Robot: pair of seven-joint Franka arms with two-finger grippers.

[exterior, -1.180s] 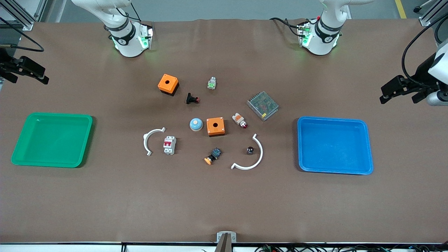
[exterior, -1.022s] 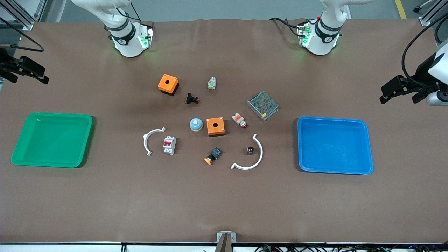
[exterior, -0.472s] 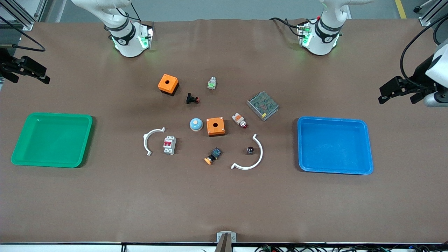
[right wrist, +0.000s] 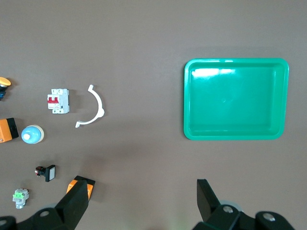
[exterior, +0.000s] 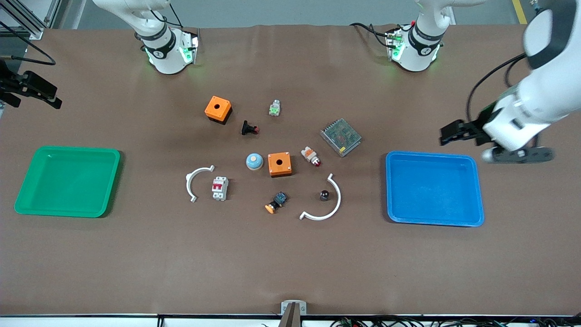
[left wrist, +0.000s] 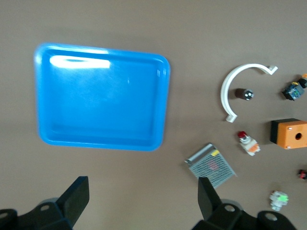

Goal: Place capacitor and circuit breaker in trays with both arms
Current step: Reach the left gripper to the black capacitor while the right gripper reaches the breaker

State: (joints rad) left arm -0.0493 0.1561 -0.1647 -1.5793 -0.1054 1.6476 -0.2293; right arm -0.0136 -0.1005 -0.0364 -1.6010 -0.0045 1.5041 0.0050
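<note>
The capacitor [exterior: 324, 195], a tiny dark shiny cylinder, stands on the table inside a white arc [exterior: 337, 200]; it also shows in the left wrist view [left wrist: 246, 94]. The circuit breaker [exterior: 219, 188], white-grey with red levers, lies beside another white arc [exterior: 187, 181]; it also shows in the right wrist view [right wrist: 58, 101]. My left gripper [exterior: 447, 135] is open and empty in the air, over the table by the blue tray's edge; its jaws stand wide apart [left wrist: 142, 199]. My right gripper [exterior: 50, 97] is open and empty, raised at the right arm's end of the table [right wrist: 141, 196].
A blue tray [exterior: 433, 188] lies at the left arm's end, a green tray [exterior: 68, 181] at the right arm's end. Mid-table lie two orange boxes [exterior: 218, 109] [exterior: 279, 164], a black push button [exterior: 248, 128], a grey mesh unit [exterior: 341, 136], a blue dome [exterior: 254, 161] and a white-orange part [exterior: 311, 156].
My left arm has swung in from the table's edge, and its gripper now hangs by the blue tray. The right gripper has barely moved. The parts on the table have not moved.
</note>
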